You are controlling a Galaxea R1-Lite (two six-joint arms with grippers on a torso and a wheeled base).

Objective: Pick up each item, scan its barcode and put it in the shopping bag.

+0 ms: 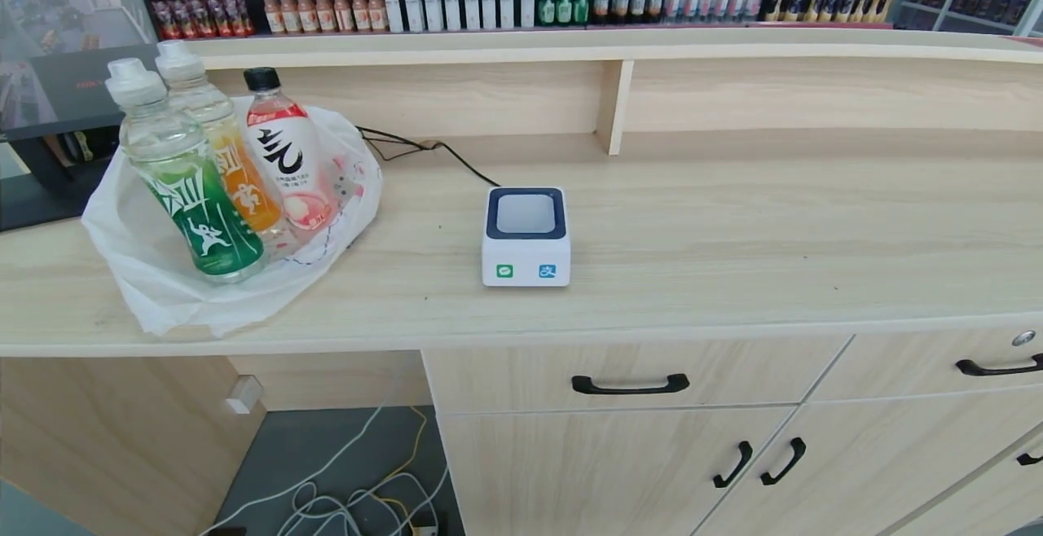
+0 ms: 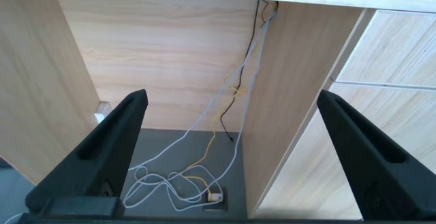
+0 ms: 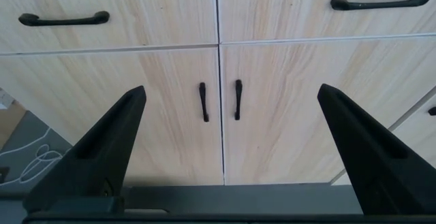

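standing in the white shopping bag (image 1: pixel 138 292) at the left of the head frame are three bottles: a green bottle (image 1: pixel 204 226) at the front, an orange bottle (image 1: pixel 244 186) touching it from behind, and a pink bottle (image 1: pixel 289 169) just to their right, all leaning a little. a black cable (image 1: pixel 468 166) runs from behind the bag to the scanner (image 1: pixel 525 235), which sits mid-frame on the wooden counter (image 1: pixel 774 235). with all three bottles in the bag, i judge the task is at or near its end. the left gripper (image 2: pixel 231 98) hangs below counter height with its fingers spread wide and nothing between them, facing the open bay where loose cables (image 2: pixel 170 183) lie on the floor. the right gripper (image 3: pixel 231 91) is spread and empty too, facing the cupboard doors (image 3: pixel 136 135) under the drawers. the risk i see lies at the bag: it is slack and gives the leaning bottles no support, and it sits close to the counter's front edge, so an arm rising on that side could nudge it and tip a bottle over or off. the left arm could also snag those floor cables, and the right could clip a drawer handle (image 3: pixel 65 18) on the way up.
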